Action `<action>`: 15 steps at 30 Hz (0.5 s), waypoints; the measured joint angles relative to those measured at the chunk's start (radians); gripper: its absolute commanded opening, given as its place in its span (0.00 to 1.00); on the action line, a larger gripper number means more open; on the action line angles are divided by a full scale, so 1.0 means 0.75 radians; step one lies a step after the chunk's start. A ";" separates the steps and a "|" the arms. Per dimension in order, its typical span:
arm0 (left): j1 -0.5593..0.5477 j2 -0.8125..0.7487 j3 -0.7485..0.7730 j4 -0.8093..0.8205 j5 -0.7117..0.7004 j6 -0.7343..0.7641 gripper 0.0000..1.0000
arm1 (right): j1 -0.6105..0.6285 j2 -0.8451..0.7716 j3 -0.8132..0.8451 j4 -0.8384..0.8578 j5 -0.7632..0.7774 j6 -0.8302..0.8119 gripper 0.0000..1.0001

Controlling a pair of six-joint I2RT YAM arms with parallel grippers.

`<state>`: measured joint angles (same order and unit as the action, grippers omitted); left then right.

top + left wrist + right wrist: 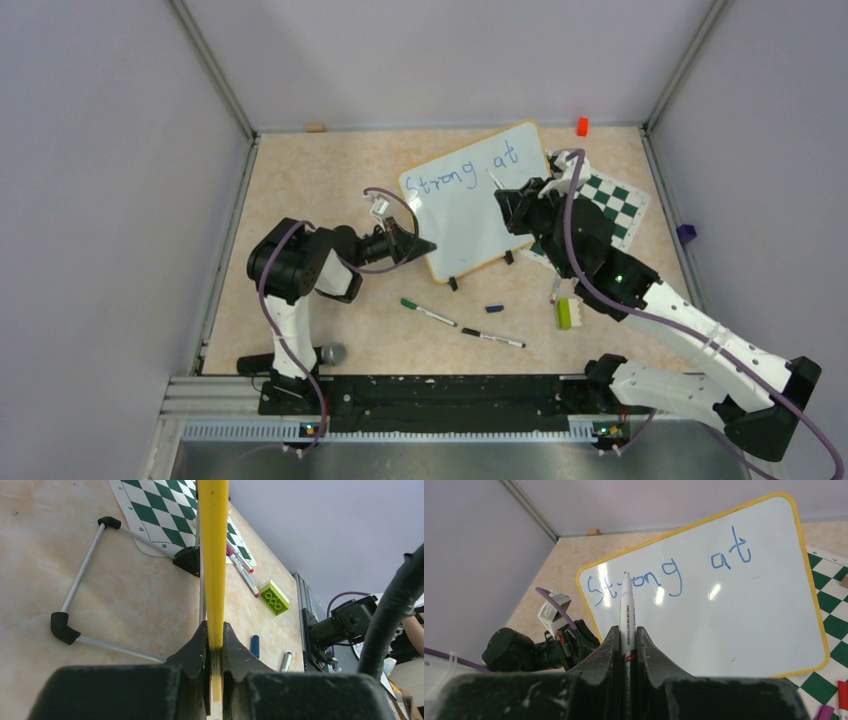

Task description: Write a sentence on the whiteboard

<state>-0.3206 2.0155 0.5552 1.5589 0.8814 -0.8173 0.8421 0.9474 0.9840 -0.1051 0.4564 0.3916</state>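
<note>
Beige marbled desk [300,190]. Green-and-white chessboard [618,205] lies flat at right. Lime green brick [564,313] near its front corner. Two pens lie centre front: green-capped marker [428,312], black-capped marker [492,338]. Small blue cap [494,309] near black-capped marker. Orange block [582,126] and wooden piece [316,127] at far edge.

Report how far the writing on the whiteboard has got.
Done: the sentence so far reads "Strong at", in blue along the top of the whiteboard. In hand: the left gripper clamps the yellow rim, and the right gripper grips a marker, tip toward the writing. Left: the board's lower part is blank, so more words probably remain.
</note>
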 measured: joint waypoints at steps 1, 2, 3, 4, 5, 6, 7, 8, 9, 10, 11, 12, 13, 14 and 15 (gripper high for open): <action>-0.005 -0.001 0.000 0.000 -0.001 0.001 0.00 | 0.000 0.000 0.000 -0.008 0.004 -0.004 0.00; -0.004 -0.003 0.000 -0.003 0.003 0.003 0.00 | 0.000 0.000 0.000 -0.018 0.008 -0.007 0.00; -0.001 -0.006 0.000 -0.007 0.009 0.006 0.00 | 0.000 0.000 0.000 -0.023 0.011 -0.009 0.00; 0.006 -0.007 0.002 -0.012 0.023 0.008 0.00 | 0.001 0.000 0.000 -0.027 0.016 -0.010 0.00; 0.011 -0.007 0.006 -0.016 0.035 0.008 0.00 | 0.000 0.000 0.000 -0.029 0.019 -0.012 0.00; 0.017 -0.005 0.014 -0.019 0.052 0.005 0.00 | 0.000 0.002 0.000 -0.029 0.022 -0.016 0.00; 0.021 -0.004 0.024 -0.021 0.070 -0.001 0.00 | 0.000 0.005 0.000 -0.028 0.025 -0.020 0.00; 0.025 -0.004 0.035 -0.027 0.086 -0.004 0.00 | 0.000 0.014 0.002 -0.030 0.027 -0.022 0.00; 0.031 -0.004 0.041 -0.038 0.095 0.001 0.00 | 0.000 0.024 0.007 -0.033 0.026 -0.022 0.00; 0.033 -0.006 0.043 -0.057 0.094 0.011 0.00 | 0.000 0.038 0.015 -0.035 0.020 -0.023 0.00; 0.034 -0.009 0.042 -0.077 0.090 0.023 0.00 | 0.001 0.052 0.022 -0.034 0.012 -0.023 0.00; 0.035 -0.015 0.042 -0.094 0.085 0.033 0.00 | 0.001 0.068 0.031 -0.034 -0.004 -0.023 0.00; 0.034 -0.020 0.041 -0.100 0.084 0.042 0.00 | 0.001 0.077 0.036 -0.037 -0.012 -0.024 0.00; 0.034 -0.021 0.040 -0.094 0.084 0.043 0.00 | 0.001 0.084 0.038 -0.039 -0.021 -0.024 0.00; 0.034 -0.016 0.040 -0.083 0.085 0.035 0.00 | 0.000 0.091 0.041 -0.042 -0.028 -0.025 0.00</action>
<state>-0.2955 2.0033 0.5850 1.4967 0.9451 -0.7910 0.8421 1.0157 1.0149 -0.1364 0.4355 0.3729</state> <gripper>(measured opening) 0.081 0.090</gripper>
